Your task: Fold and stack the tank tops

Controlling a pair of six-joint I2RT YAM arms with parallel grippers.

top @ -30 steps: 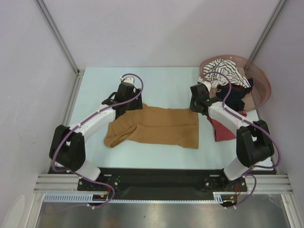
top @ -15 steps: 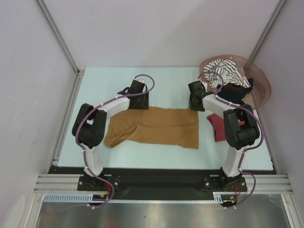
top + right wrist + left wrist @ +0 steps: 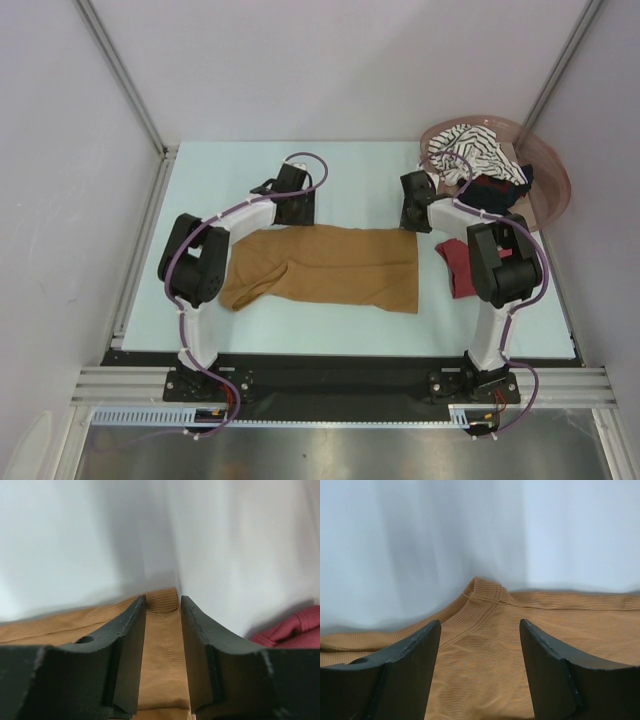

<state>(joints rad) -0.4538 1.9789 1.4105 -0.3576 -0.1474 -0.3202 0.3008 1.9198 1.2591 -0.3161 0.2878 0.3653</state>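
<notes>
The mustard top (image 3: 335, 268) lies spread flat at the middle of the worktop (image 3: 350, 170), its long side running from 9 to 3 o'clock and its 9 o'clock end a little rumpled. The red top (image 3: 462, 268) sits just beside it at 3 o'clock. The striped top (image 3: 475, 150) and black top (image 3: 490, 195) are heaped in the basket (image 3: 548, 165) at 1 o'clock.

The left tool (image 3: 480, 624) hangs over the mustard top's far edge near 11 o'clock. Its jaws are wide, with a seamed corner of cloth between them and nothing held. The right tool (image 3: 162, 600) is over the far corner at 1 o'clock. Its jaws are narrow but parted and straddle that corner, with the cloth lying flat beneath.

The ribbed knit looks light, limp and a bit stretchy, so it will probably sag and drag rather than hold its shape. The stitched corners and hems are likely the firmest places to pinch. Both far corners probably need lifting together and evenly so the fold lands square on the near edge.
</notes>
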